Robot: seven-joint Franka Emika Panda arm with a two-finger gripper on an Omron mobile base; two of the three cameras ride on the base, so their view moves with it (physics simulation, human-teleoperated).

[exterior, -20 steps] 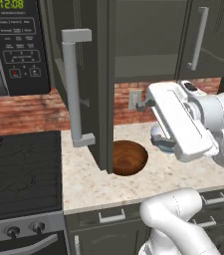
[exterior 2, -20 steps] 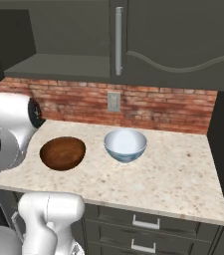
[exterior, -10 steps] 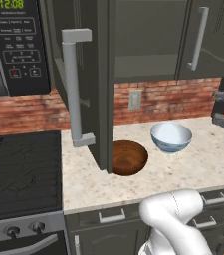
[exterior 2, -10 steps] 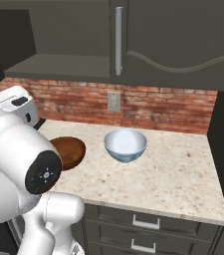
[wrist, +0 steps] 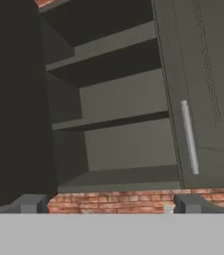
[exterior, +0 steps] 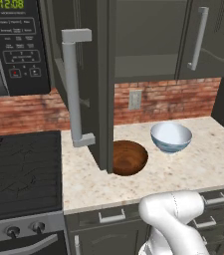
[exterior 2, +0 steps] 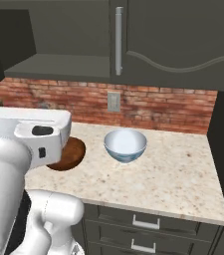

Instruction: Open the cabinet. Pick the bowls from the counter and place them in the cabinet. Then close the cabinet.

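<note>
Change: the arm has pulled back away from the cabinet (wrist: 118, 114).
Gripper (wrist: 103, 204): jaws spread, holding nothing.
Bowls: glossy brown wooden bowl (exterior: 129, 157) and white bowl (exterior: 170, 137) near the counter's (exterior: 193, 169) back edge.
Cabinet: left door open.

The open cabinet door (exterior: 91, 84) hides part of the brown bowl (exterior: 128, 157).
</note>
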